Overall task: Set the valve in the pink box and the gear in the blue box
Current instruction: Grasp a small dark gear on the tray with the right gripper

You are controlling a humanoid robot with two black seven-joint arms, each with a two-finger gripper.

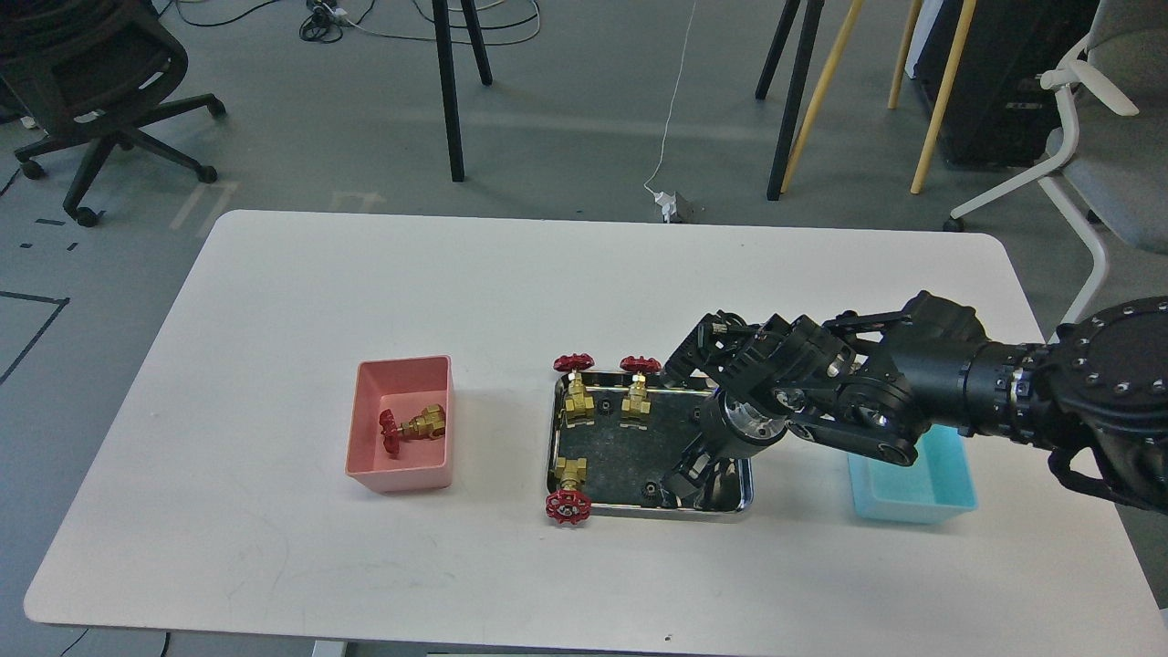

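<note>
Four valves are showing: one valve (415,427) is lying on its side inside the pink box (401,476), and three more are sitting in the steel tray (553,429), two (576,392) (637,391) along its far edge and one (569,491) at its near left corner with its red spoked wheel hanging over the rim. Two tiny black gears are showing on the tray's dark floor, one gear (604,403) between the far valves and another (650,490) near the front rim. The right hand (695,429) is reaching over the tray's right side, its fingers spreading wide and hiding that part. The blue box (912,493) is sitting right of the tray, partly covered by the arm. Everything is resting on a smooth white counter (274,547) with rounded corners.
</note>
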